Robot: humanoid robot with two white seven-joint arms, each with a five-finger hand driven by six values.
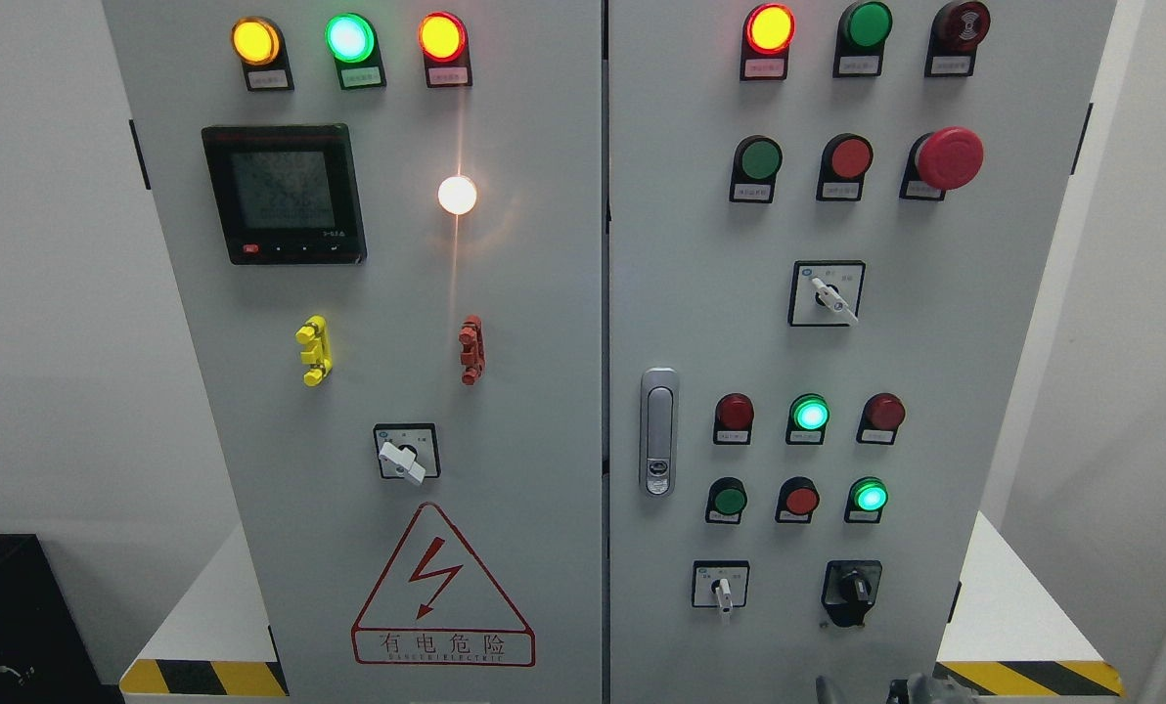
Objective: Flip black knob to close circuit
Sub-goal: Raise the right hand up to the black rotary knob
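The black knob (852, 590) sits low on the right door of a grey electrical cabinet (544, 293), on a black plate, its handle pointing roughly straight down. Only the tips of my right hand (901, 690) show at the bottom edge, below and slightly right of the knob and well apart from it. My left hand is out of view.
A white-handled switch (721, 587) sits left of the black knob, with two more at the upper right (830, 296) and on the left door (405, 457). Lit lamps, push buttons, a red emergency button (947, 157), a door latch (657, 431) and a meter (283, 193) fill the panel.
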